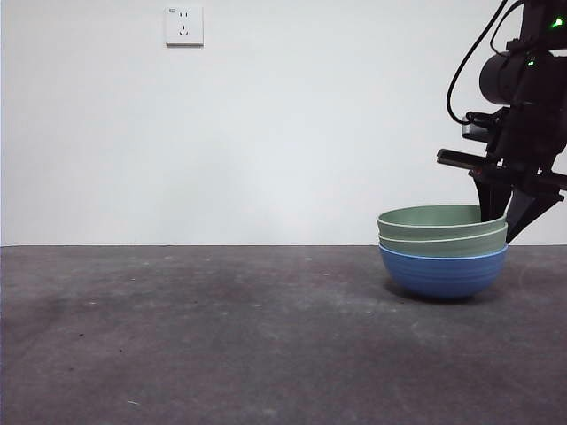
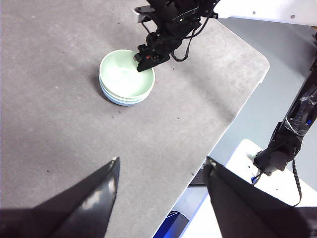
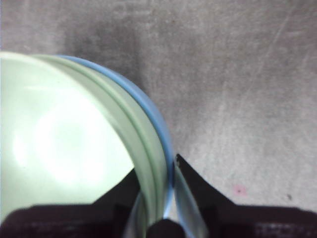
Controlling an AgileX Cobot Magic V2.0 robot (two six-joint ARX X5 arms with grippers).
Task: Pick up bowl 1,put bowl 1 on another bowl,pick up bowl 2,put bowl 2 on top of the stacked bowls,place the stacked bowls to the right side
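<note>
Grey, scuffed tabletop (image 1: 221,336) lies nearest, bare across its left and middle; further back at its right stands the stack: a round blue ribbed bowl (image 1: 443,272) with two pale green bowls (image 1: 441,230) nested inside; the right pincer (image 3: 166,196) pinches the stack's rims, one jaw inside, one outside; the left pincer (image 2: 161,171) hangs spread, well apart; behind, a white wall (image 1: 283,124) carries a socket (image 1: 184,26).

the stacked bowls (image 1: 443,252) | blue ribbed base; two pale green nested | upright; seemingly resting on table, right side
</note>
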